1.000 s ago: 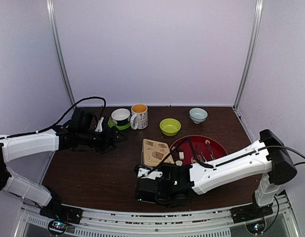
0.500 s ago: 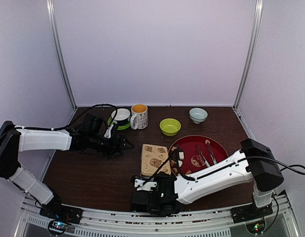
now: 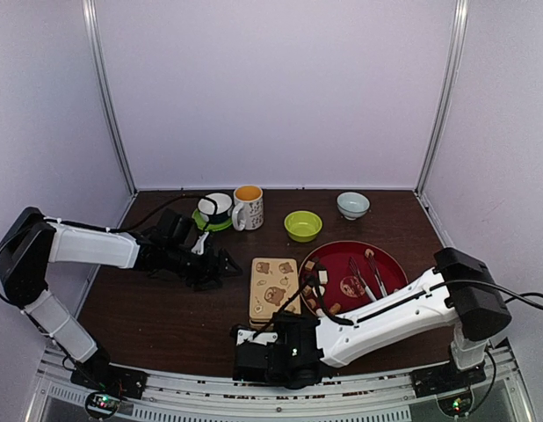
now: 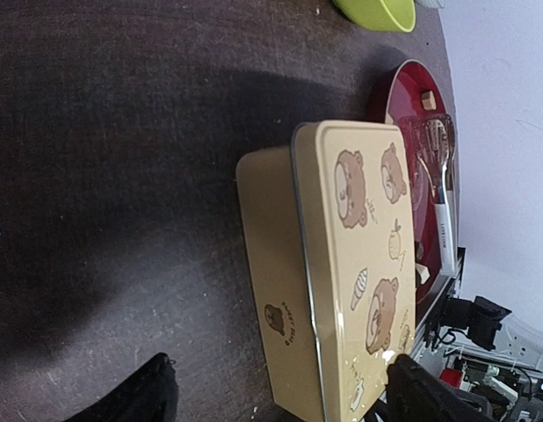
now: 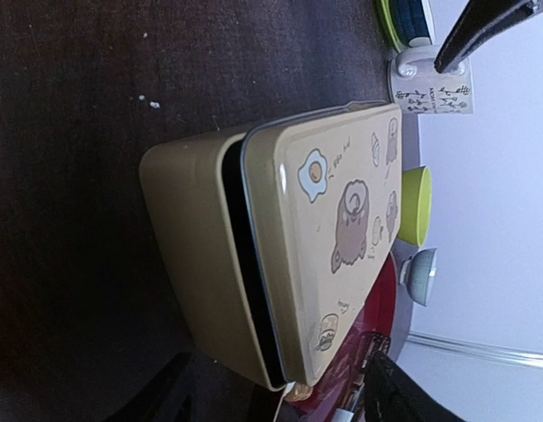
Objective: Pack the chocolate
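Tan bear-print metal tin (image 3: 274, 290), lid ajar for packing; left gripper (image 3: 228, 266) and right gripper (image 5: 271, 391) flank it, fingers apart.

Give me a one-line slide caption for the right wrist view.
Open right gripper faces the bear-print tin, its lid ajar; mug and green bowl beyond.

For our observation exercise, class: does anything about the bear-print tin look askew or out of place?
Yes. The lid sits crooked on the tin: the right wrist view shows a dark gap along one side, so it is not seated flush.
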Controlling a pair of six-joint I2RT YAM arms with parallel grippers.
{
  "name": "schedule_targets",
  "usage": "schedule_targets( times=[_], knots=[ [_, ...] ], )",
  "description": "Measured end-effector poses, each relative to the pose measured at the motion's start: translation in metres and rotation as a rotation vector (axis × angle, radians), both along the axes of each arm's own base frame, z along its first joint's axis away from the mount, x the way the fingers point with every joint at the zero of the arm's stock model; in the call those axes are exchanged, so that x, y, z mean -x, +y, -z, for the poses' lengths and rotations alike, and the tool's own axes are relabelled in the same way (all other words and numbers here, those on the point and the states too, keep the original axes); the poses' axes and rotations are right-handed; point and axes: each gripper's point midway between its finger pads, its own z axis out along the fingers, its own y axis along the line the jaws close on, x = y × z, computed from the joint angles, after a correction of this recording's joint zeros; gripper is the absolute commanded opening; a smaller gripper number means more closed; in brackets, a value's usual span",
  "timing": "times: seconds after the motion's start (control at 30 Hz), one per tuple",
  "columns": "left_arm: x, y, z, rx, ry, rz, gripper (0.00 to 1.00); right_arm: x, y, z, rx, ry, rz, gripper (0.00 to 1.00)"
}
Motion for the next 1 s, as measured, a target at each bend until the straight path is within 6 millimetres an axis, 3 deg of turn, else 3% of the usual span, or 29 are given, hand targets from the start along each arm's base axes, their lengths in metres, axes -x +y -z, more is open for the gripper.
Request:
schedule_targets(
  times=[0.1,0.23,0.37,0.47,0.6,0.83,0.9,1.0],
  knots=[
    [0.001,0.0,0.001,-0.004,-0.002,0.007,0.85,0.009,0.001,-0.005,-0.042,0.069,-0.03,0.76],
    [0.001,-0.001,0.0,-0.006,-0.015,0.017,0.85,0.021,0.004,-0.03,-0.145,0.152,-0.083,0.78],
    [0.001,-0.003,-0.001,-0.008,-0.028,0.033,0.84,0.031,0.011,-0.058,-0.27,0.225,-0.134,0.77],
    [0.0,-0.008,-0.004,-0.004,-0.043,0.048,0.83,0.032,0.015,-0.067,-0.335,0.275,-0.14,0.73],
    [-0.001,-0.013,-0.007,-0.001,-0.056,0.064,0.7,0.007,0.012,-0.063,-0.416,0.359,-0.05,0.7],
    [-0.007,-0.021,-0.002,-0.018,-0.065,0.097,0.71,-0.048,-0.016,-0.057,-0.606,0.466,0.185,0.67],
    [-0.011,-0.022,-0.003,-0.037,-0.075,0.112,0.72,-0.052,-0.018,-0.056,-0.654,0.5,0.22,0.68],
    [-0.024,-0.027,-0.011,-0.071,-0.119,0.133,0.71,-0.043,-0.019,-0.051,-0.677,0.543,0.217,0.72]
  ],
)
